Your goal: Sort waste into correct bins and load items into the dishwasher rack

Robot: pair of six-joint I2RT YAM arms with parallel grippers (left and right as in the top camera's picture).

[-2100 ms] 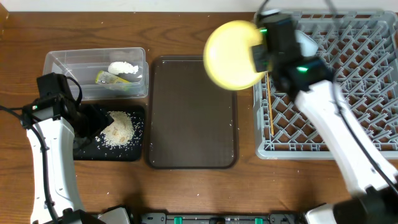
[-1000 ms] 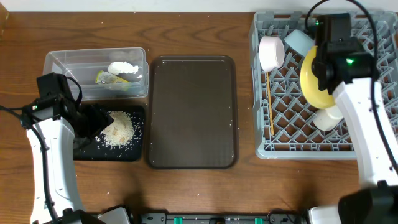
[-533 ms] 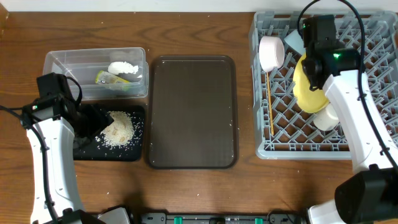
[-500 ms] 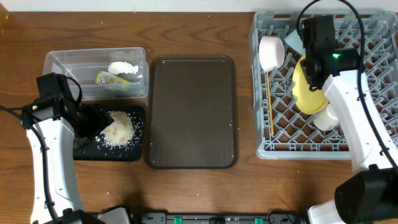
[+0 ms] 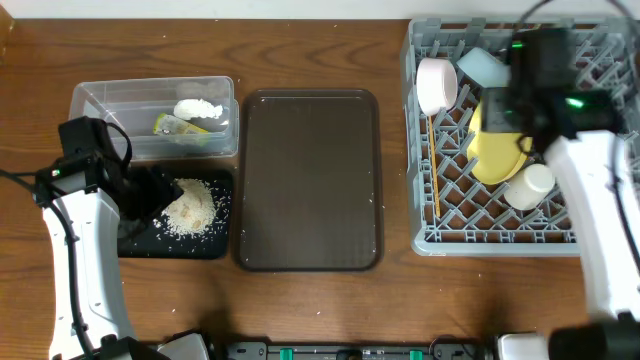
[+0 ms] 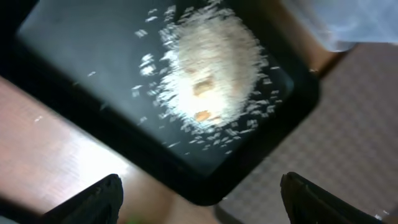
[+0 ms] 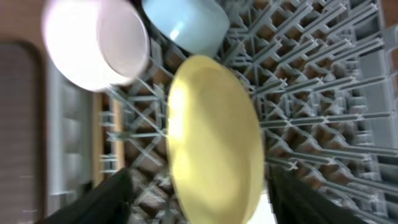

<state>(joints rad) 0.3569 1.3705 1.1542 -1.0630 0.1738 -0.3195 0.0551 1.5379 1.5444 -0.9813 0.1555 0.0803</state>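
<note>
The yellow plate [image 5: 495, 150] stands on edge among the pegs of the grey dishwasher rack [image 5: 600, 215]. My right gripper [image 7: 208, 186] is open, one finger on each side of the plate and clear of it. Around the plate sit a white bowl [image 5: 436, 85], a light blue bowl [image 5: 482, 67] and a pale cup [image 5: 527, 187], with chopsticks [image 5: 433, 165] along the rack's left side. My left gripper [image 6: 199, 186] hangs open over the black tray [image 5: 140, 243] of rice crumbs [image 6: 208, 74]. The clear tub [image 5: 100, 100] holds the wrapper [image 5: 180, 126] and the tissue [image 5: 198, 108].
A dark brown serving tray [image 5: 308, 180] lies between the bins and the rack. Bare wooden tabletop [image 5: 300, 310] runs along the front edge. My left arm [image 5: 85, 270] stretches up from the front left corner.
My right gripper has opened and let go of the yellow plate, which now leans in the rack by itself. The right wrist shifted right and toward the front. The left arm has not moved.
</note>
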